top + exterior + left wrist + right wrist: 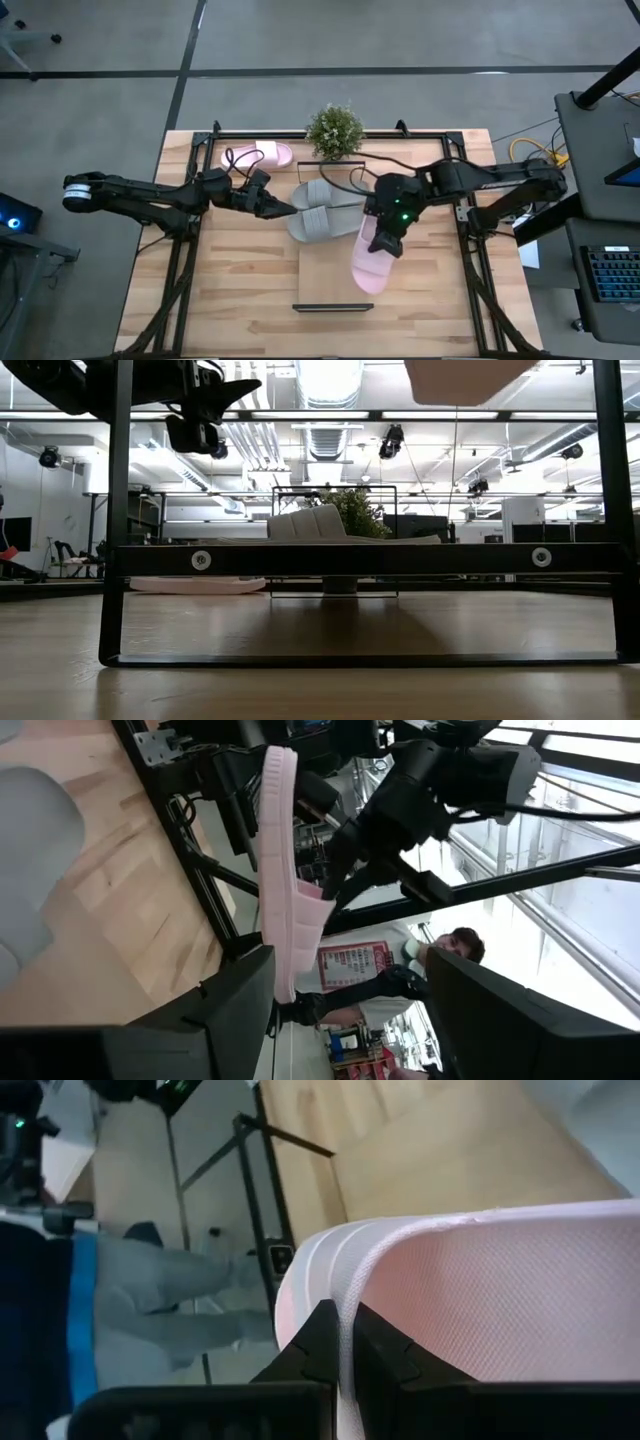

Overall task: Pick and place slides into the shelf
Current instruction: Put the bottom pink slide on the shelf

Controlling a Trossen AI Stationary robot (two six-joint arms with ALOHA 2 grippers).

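Note:
My right gripper (384, 238) is shut on a pale pink slide (371, 265) and holds it in the air over the shelf (325, 272), a narrow light-wood board with black wire ends. Two grey slides (320, 208) lie side by side on the shelf's far part, soles down. My left gripper (284, 209) is open and hangs just left of the grey slides, touching nothing. The second pink slide (258, 155) lies on the tabletop near the far left corner. In the low view the held slide (465, 378) shows high above the table. My right gripper pinches the pink slide between its two fingers (318, 1342) by a thin ribbed edge (345, 1315) of its textured pink part, probably the strap. The fingers come from above, pointing down. The slide (285, 890) is lifted clear and tilted over the shelf.
A small potted plant (335, 131) stands at the shelf's far end. Black rails (470, 250) frame the tabletop on both sides and across the far edge. Bare wood lies left of the shelf. People show in the room beyond the table.

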